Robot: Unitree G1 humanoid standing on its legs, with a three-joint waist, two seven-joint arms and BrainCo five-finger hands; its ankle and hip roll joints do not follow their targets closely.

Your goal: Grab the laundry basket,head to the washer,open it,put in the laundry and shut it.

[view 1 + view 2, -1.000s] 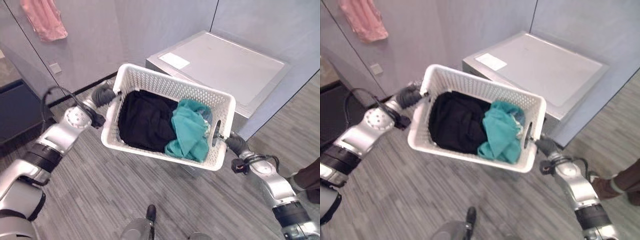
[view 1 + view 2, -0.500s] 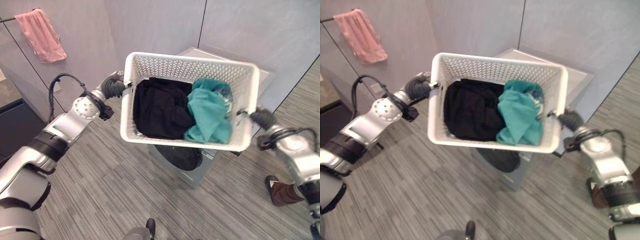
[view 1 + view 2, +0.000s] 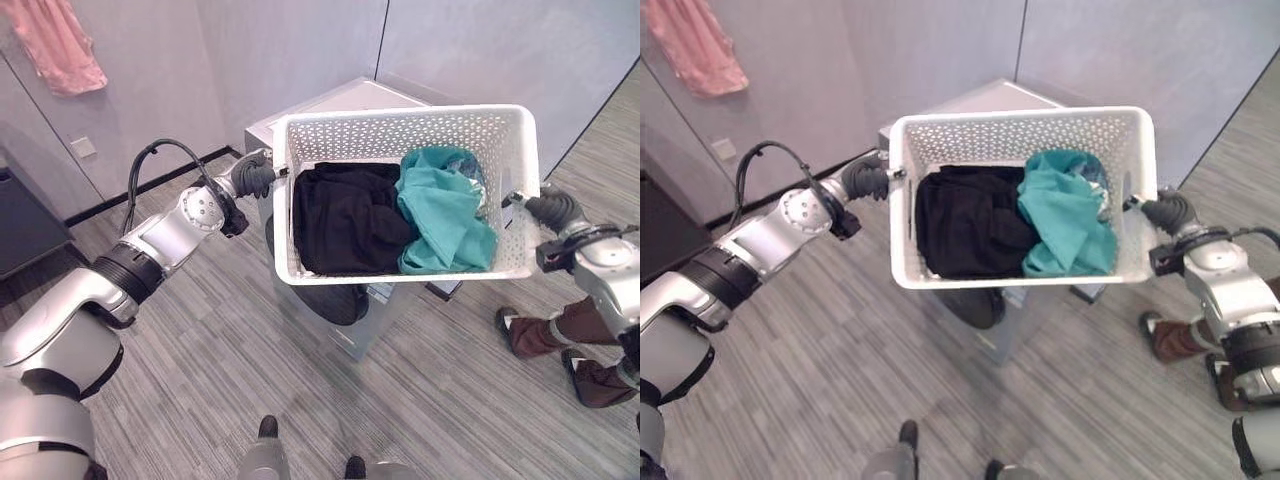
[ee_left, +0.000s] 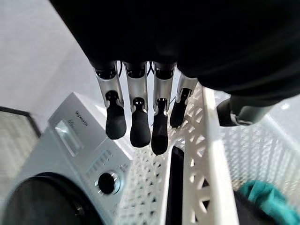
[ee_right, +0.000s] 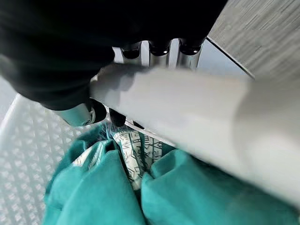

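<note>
Left eye view: laundry basket (image 3: pixel 410 130) above washer (image 3: pixel 340 100), left hand (image 3: pixel 255 177) and right hand (image 3: pixel 553 208) clasping its ends.

Teal garment (image 5: pixel 108 197) under basket rim (image 5: pixel 187 117)

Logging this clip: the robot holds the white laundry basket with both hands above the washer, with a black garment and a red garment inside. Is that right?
Not quite. Beside the black garment lies a teal garment, not red, as the left eye view shows. The rest stands: left hand and right hand hold the white laundry basket above the washer.

Head stereo looks down, shares basket (image 3: pixel 405 125); wrist cameras close at rim.
</note>
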